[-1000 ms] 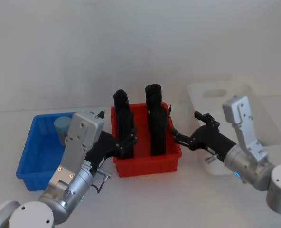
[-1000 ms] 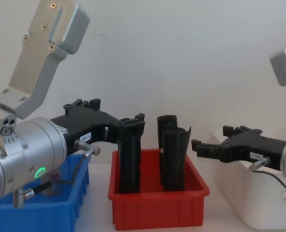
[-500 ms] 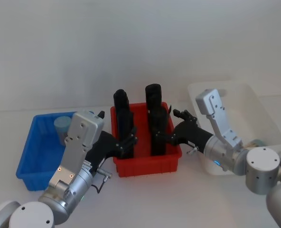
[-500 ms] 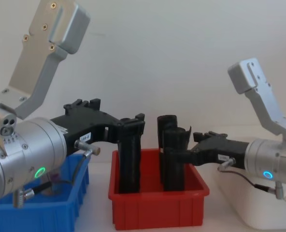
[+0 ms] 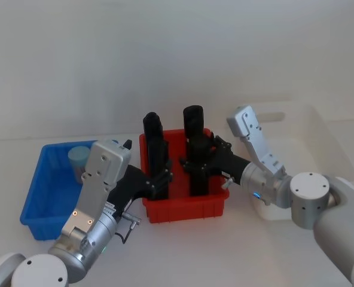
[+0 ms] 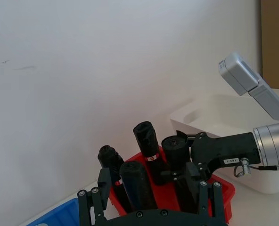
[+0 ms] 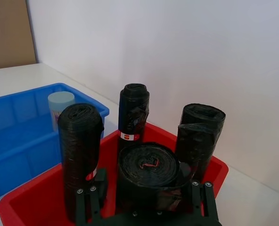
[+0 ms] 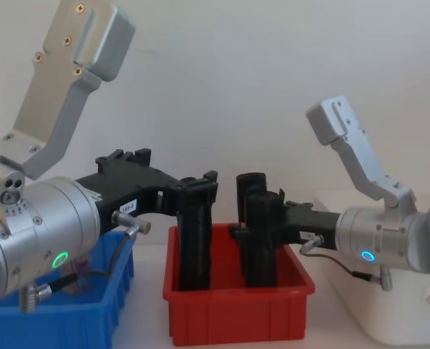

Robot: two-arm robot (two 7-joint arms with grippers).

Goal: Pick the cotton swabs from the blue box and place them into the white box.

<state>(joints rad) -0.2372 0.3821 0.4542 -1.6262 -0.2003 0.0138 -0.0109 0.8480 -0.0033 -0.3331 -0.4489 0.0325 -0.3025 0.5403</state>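
Left pincer above, right pincer inside the shallow red plastic bin (image 5: 186,209): left pincer (image 5: 161,177) and right pincer (image 5: 196,162) each straddling a tall black roll (image 5: 155,149); grip on either impossible to tell.

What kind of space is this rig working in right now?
Probably a lab or test bench, not a home: a plain white table against a bare white wall, with three sorting bins in a row, the blue box, a red bin of black rolls and the white box.
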